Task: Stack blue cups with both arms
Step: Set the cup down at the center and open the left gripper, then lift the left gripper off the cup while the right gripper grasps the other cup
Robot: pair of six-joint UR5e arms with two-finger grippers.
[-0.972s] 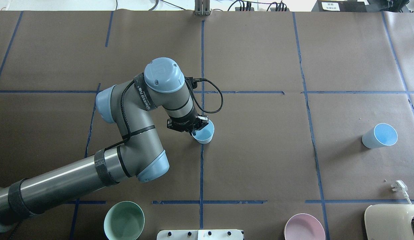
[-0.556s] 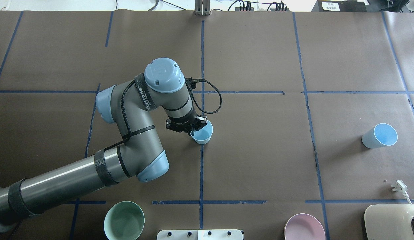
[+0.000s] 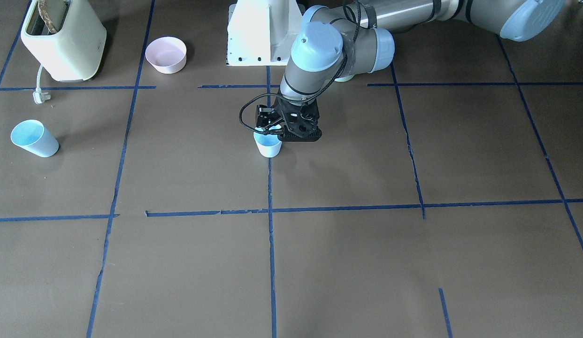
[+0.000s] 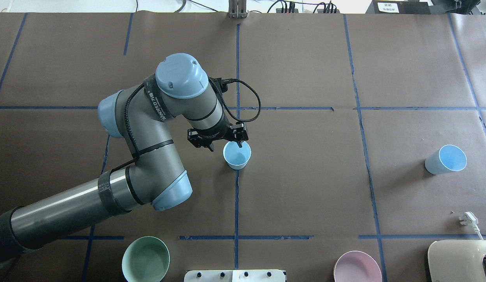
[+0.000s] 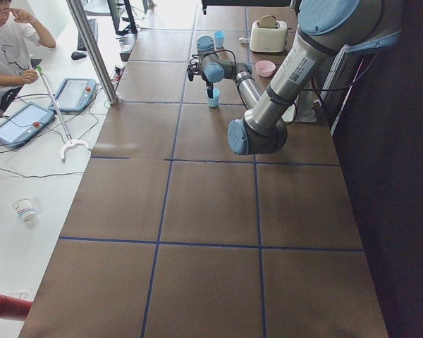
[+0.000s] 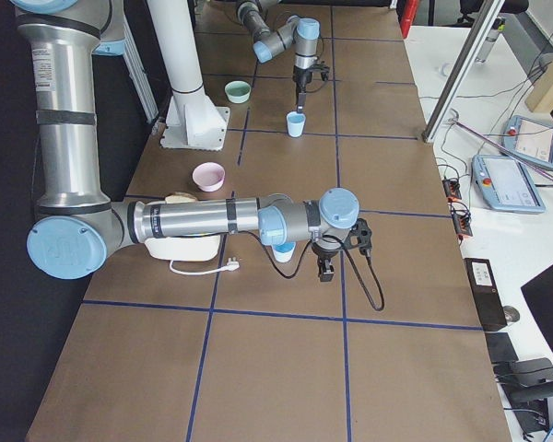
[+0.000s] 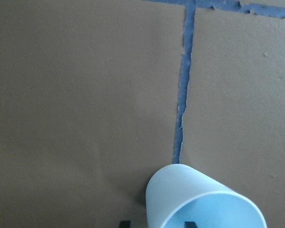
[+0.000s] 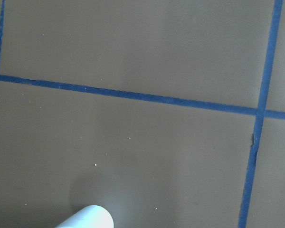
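One blue cup (image 4: 237, 155) stands upright on the centre tape line; it also shows in the front view (image 3: 268, 144) and in the left wrist view (image 7: 190, 199). My left gripper (image 4: 225, 146) is open just over its near rim. One fingertip (image 7: 125, 222) is outside the cup wall and the other is inside the mouth; neither grips it. The second blue cup (image 4: 446, 159) stands at the far right, also in the front view (image 3: 33, 137). My right gripper (image 6: 324, 269) shows only in the exterior right view, beside that cup; I cannot tell if it is open or shut.
A mint-green bowl (image 4: 145, 258) and a pink bowl (image 4: 357, 268) sit at the near edge either side of the white pedestal base (image 3: 258, 33). A cream toaster (image 3: 61, 40) with its loose plug (image 4: 468, 218) stands near the right cup. An operator sits beyond the table.
My left gripper has opened and let go of the cup's rim. The left arm's wrist and elbow have shifted left and away. The cup stays on the centre line.
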